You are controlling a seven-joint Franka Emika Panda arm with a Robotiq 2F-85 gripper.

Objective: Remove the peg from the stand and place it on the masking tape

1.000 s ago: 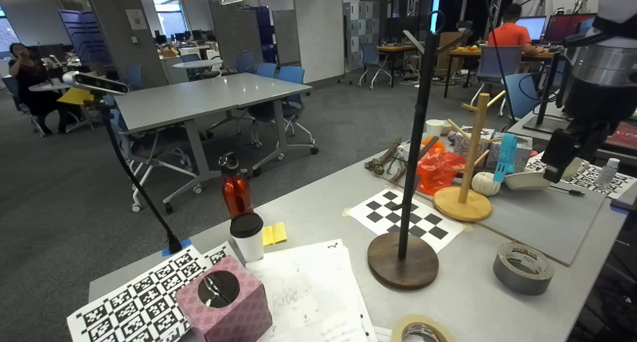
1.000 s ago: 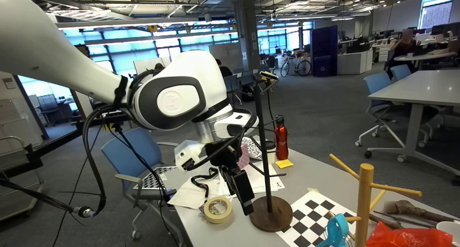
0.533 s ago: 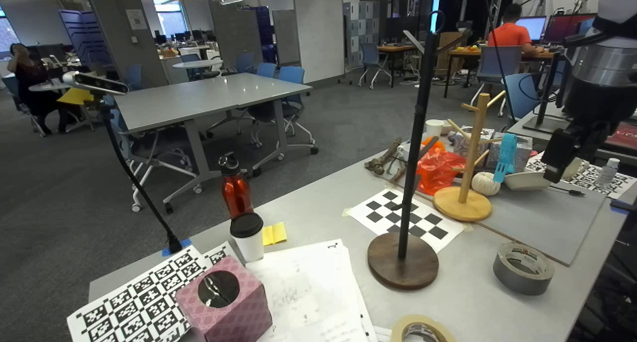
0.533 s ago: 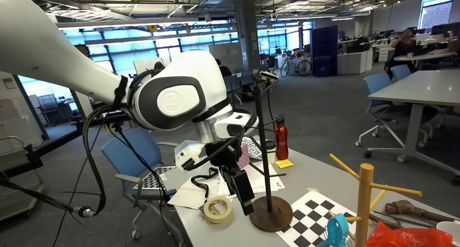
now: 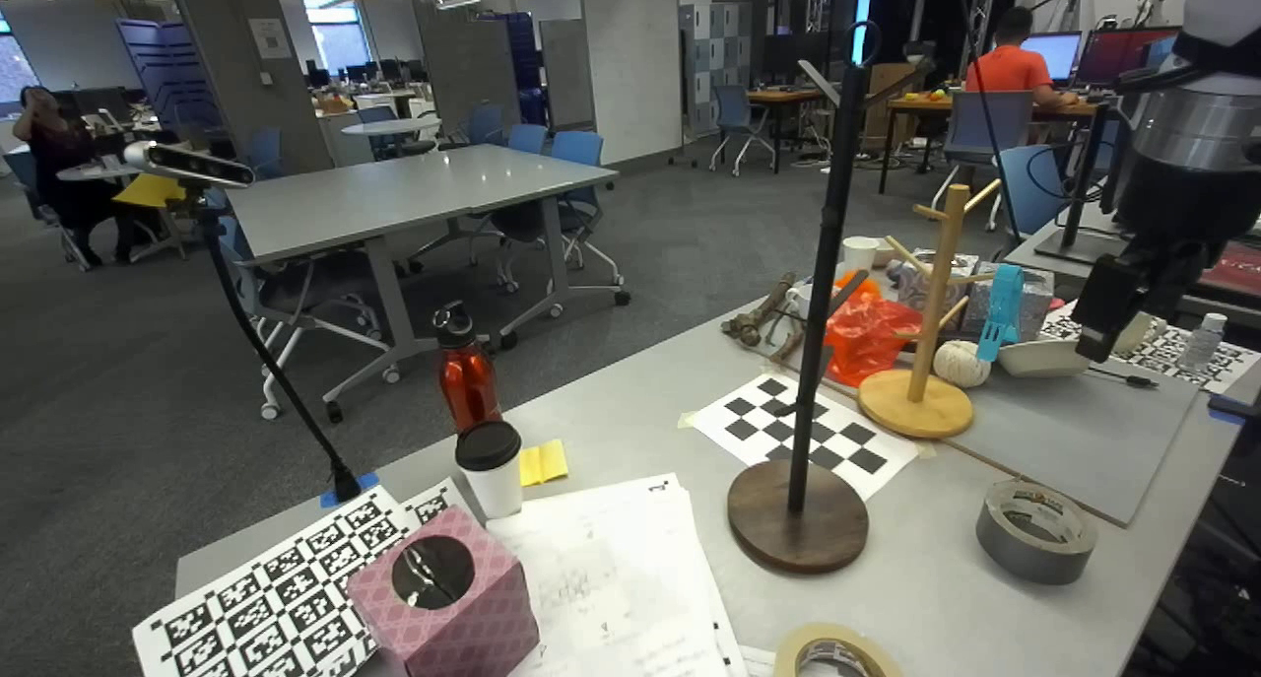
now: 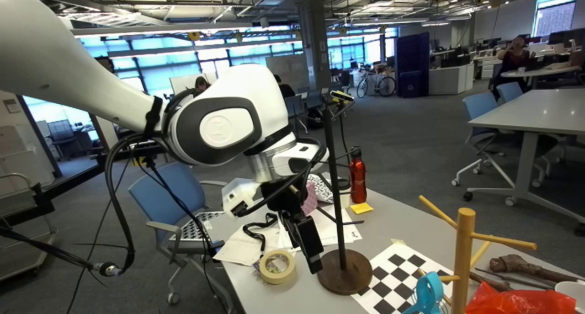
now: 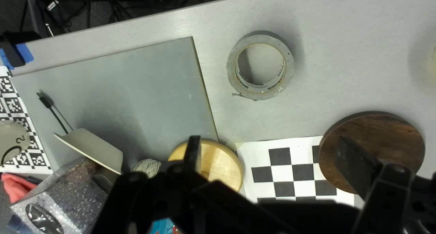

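The teal-blue peg [image 5: 1002, 312] hangs on a rod of the light wooden stand [image 5: 914, 403]. The peg [image 6: 428, 292] and the stand [image 6: 464, 254] also show in an exterior view, the peg cut by its lower edge. In the wrist view the peg [image 7: 162, 226] is mostly hidden behind my gripper, and the stand's base [image 7: 219, 160] shows partly behind a finger. The grey duct tape [image 5: 1025, 557] lies flat on the table and shows fully in the wrist view [image 7: 260, 93]. My gripper [image 7: 269, 145] is open and empty, its fingers wide apart above the table, away from the peg.
A tall black pole on a dark round base [image 5: 798, 539] stands near the gripper. A checkerboard sheet [image 5: 759, 416], grey board [image 5: 1094, 431], white yarn ball [image 5: 962, 364], red plastic bag [image 5: 872, 332] and tan tape ring [image 6: 263, 268] lie around.
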